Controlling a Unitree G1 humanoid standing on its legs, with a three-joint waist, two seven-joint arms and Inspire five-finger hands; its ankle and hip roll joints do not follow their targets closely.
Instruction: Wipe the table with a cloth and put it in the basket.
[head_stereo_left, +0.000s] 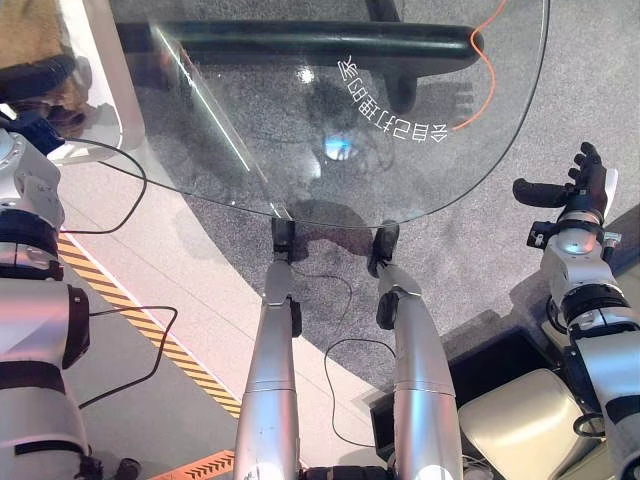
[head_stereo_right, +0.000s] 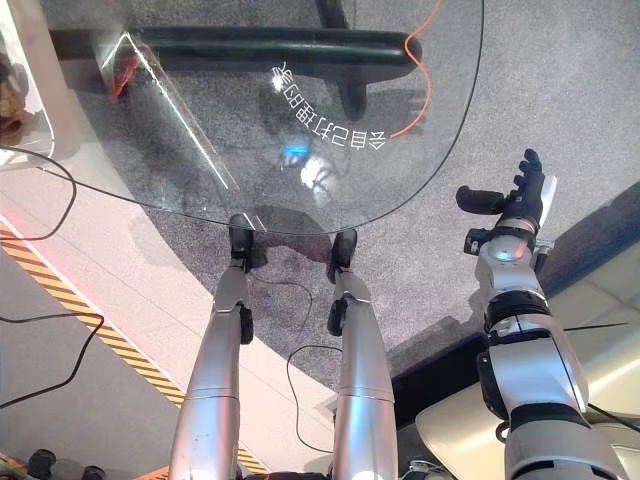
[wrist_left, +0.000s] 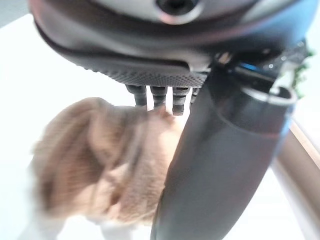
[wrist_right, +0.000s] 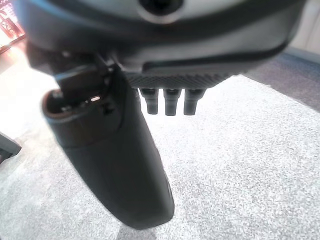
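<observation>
Glass surface (head_stereo_left: 420, 190) filled the upper frame; right hand (head_stereo_right: 525, 195) hung beside it, fingers (wrist_right: 170, 102) straight, holding nothing. Left wrist view showed left hand (wrist_left: 150, 65) over a tan cloth (wrist_left: 100, 160), fingers closed on it.

I see a round glass desk (head_stereo_left: 480, 130) as my landmark. Through its top I make out a black tubular base (head_stereo_left: 300, 40) and white lettering (head_stereo_left: 395, 105) on the glass, with bright light glints beside the lettering. An orange cable (head_stereo_left: 480, 70) runs under the glass. Grey carpet (head_stereo_left: 500, 260) lies beneath and around the desk. Left of the desk the floor turns pale (head_stereo_left: 150, 250), edged farther out by a yellow-and-black striped tape (head_stereo_left: 150, 335).
</observation>
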